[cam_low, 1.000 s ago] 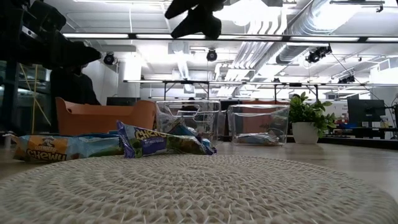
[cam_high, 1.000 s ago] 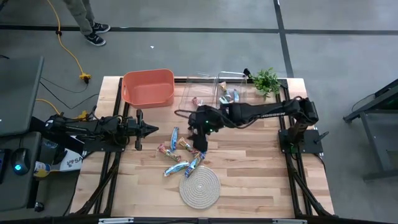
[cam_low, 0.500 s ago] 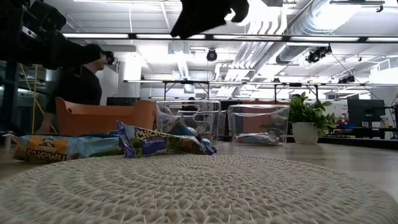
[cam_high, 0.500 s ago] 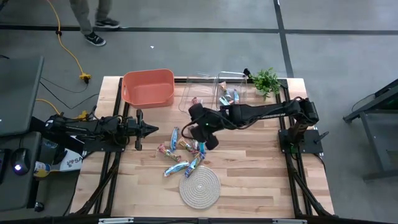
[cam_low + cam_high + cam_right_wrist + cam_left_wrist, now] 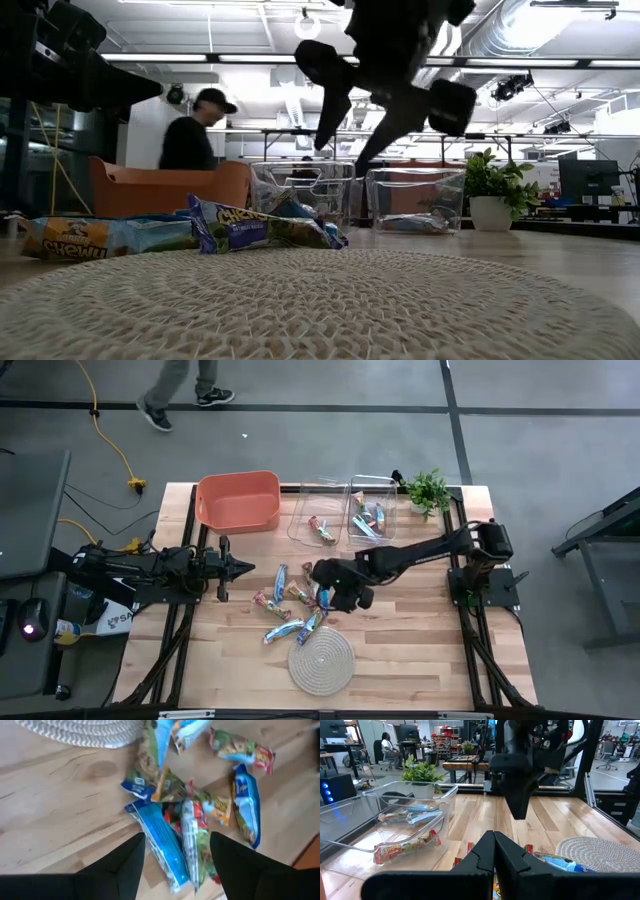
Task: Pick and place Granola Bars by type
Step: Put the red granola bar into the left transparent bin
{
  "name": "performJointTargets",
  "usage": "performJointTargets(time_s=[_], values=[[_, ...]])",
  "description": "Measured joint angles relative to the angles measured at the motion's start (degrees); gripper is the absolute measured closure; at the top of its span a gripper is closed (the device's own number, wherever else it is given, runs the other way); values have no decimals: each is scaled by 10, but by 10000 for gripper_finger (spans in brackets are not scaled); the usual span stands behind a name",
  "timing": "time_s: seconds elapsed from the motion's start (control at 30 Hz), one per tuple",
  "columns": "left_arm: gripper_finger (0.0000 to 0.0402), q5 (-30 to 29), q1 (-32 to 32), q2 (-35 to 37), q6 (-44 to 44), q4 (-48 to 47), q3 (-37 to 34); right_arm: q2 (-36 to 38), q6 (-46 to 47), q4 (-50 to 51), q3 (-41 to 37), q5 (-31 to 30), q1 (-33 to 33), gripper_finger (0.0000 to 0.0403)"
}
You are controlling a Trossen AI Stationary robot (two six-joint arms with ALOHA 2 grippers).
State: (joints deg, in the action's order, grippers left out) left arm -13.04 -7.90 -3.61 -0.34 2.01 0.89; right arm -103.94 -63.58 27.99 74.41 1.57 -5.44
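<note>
Several granola bars [image 5: 300, 602] lie loose on the wooden table [image 5: 420, 650], blue-silver, red and greenish ones mixed; they also show in the right wrist view [image 5: 200, 815]. My right gripper [image 5: 330, 592] hangs open above the right end of the heap, touching nothing. In the right wrist view [image 5: 176, 870] a blue bar [image 5: 160, 842] and a red bar [image 5: 192, 845] lie below the gap. The low view shows it [image 5: 352, 135] clear above the bars [image 5: 260, 228]. My left gripper [image 5: 240, 568] waits shut at the table's left.
An orange bin [image 5: 238, 500] and two clear containers [image 5: 310, 510] [image 5: 368, 510] holding a few bars stand at the far edge, with a potted plant [image 5: 428, 488]. A round coiled rope mat [image 5: 321, 658] lies near the front edge. A person [image 5: 185, 380] walks beyond the table.
My right gripper has come down from high above the table toward the bars and now hangs open just over them. The person behind the table has walked toward the right. The bars have stayed where they were.
</note>
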Motion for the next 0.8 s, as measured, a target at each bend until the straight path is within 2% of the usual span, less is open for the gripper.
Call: performJointTargets(time_s=[0.3,0.47,0.57,0.8], values=[[401,0,0,0,0,0,0,0,-64,-122,-65,4,-5,192],[401,0,0,0,0,0,0,0,-70,-184,-68,5,1,192],[401,0,0,0,0,0,0,-3,-69,-221,-68,28,6,192],[401,0,0,0,0,0,0,-37,-69,-233,-69,24,6,192]])
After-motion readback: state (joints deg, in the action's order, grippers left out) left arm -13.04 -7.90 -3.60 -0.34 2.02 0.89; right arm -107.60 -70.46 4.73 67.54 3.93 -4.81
